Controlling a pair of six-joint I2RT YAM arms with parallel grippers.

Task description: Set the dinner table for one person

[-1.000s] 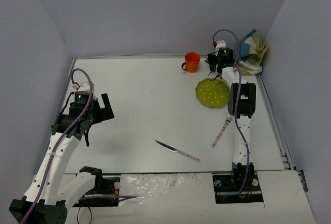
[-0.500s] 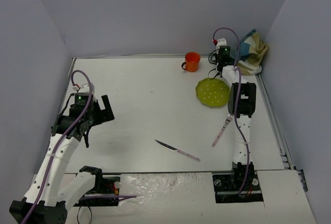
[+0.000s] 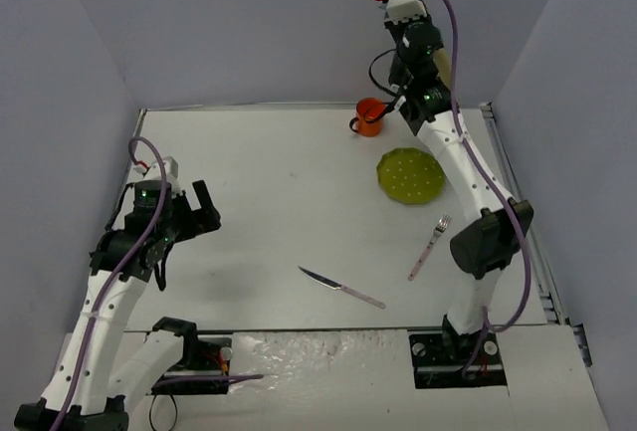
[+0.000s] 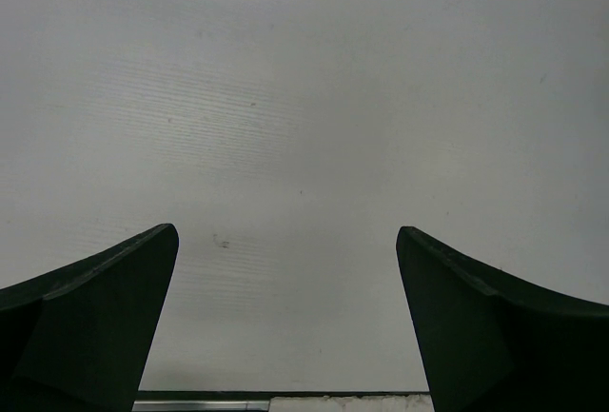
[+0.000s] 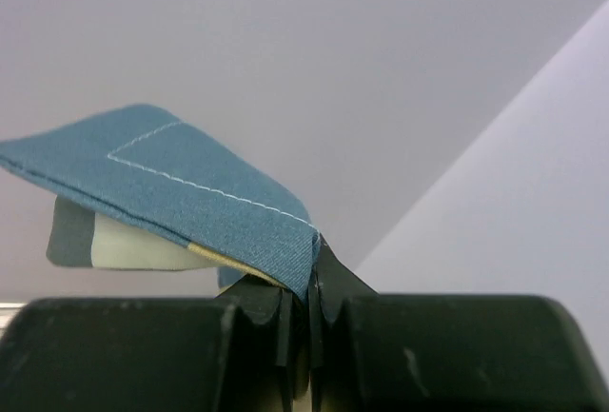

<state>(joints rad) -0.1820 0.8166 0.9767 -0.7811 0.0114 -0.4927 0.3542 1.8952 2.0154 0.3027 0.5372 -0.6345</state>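
My right gripper (image 5: pixel 309 277) is shut on a corner of the blue-and-tan cloth placemat (image 5: pixel 190 191), which droops to the left in the right wrist view. In the top view the right gripper (image 3: pixel 428 53) is raised high over the far right of the dinner table (image 3: pixel 269 172), and the arm hides nearly all of the cloth. An orange mug (image 3: pixel 369 118), a green plate (image 3: pixel 409 176), a fork (image 3: pixel 429 248) and a knife (image 3: pixel 341 290) lie on the table. At the left my left gripper (image 3: pixel 199 208) hangs open above bare tabletop, nothing between its fingers (image 4: pixel 105 307).
Grey walls close in the table at the back and on both sides. A metal rail (image 3: pixel 523 222) runs along the right edge. The arm bases (image 3: pixel 458 351) sit at the near edge.
The right gripper shut on the placemat in the far right corner and lifted it high off the table. The left arm shifted slightly.
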